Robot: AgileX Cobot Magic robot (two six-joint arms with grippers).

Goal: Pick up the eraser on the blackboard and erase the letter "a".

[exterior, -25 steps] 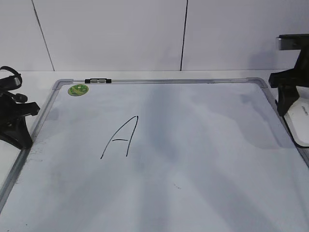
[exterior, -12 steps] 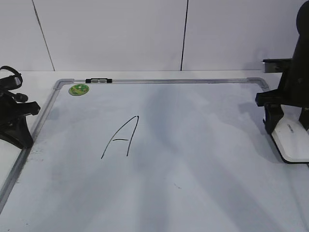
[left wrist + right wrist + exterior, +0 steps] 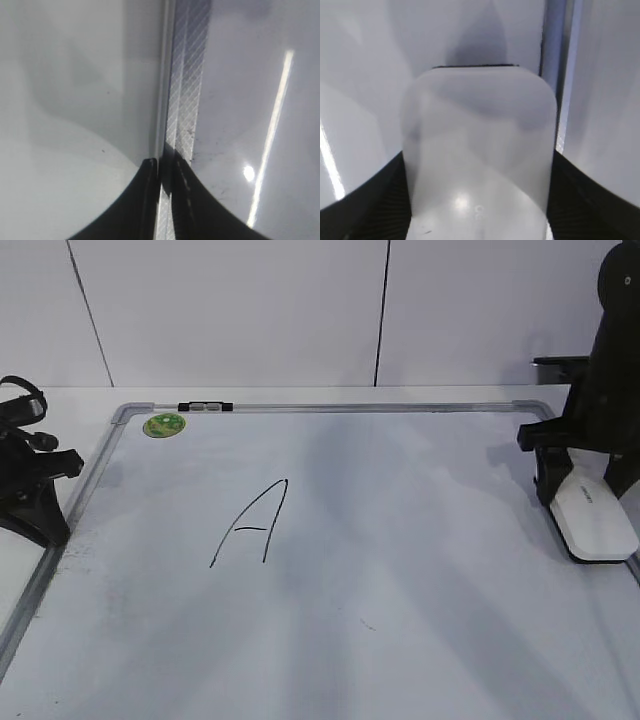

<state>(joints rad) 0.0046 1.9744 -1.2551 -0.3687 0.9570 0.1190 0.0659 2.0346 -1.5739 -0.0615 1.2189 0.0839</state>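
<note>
Right hand (image 3: pixel 590 502) clamps eraser (image 3: pixel 592 519) | flat, lengthwise along blackboard (image 3: pixel 400 570) edge

The blackboard (image 3: pixel 400 570) has a smooth, glossy white writing surface that throws back streaks of light, bounded by a thin silver metal frame whose strip shows a fine crosshatched texture in the left wrist view. The eraser (image 3: pixel 592 518) is smooth white plastic with a soft sheen and a black edge underneath. The right gripper (image 3: pixel 585 475) is matt black.
</note>
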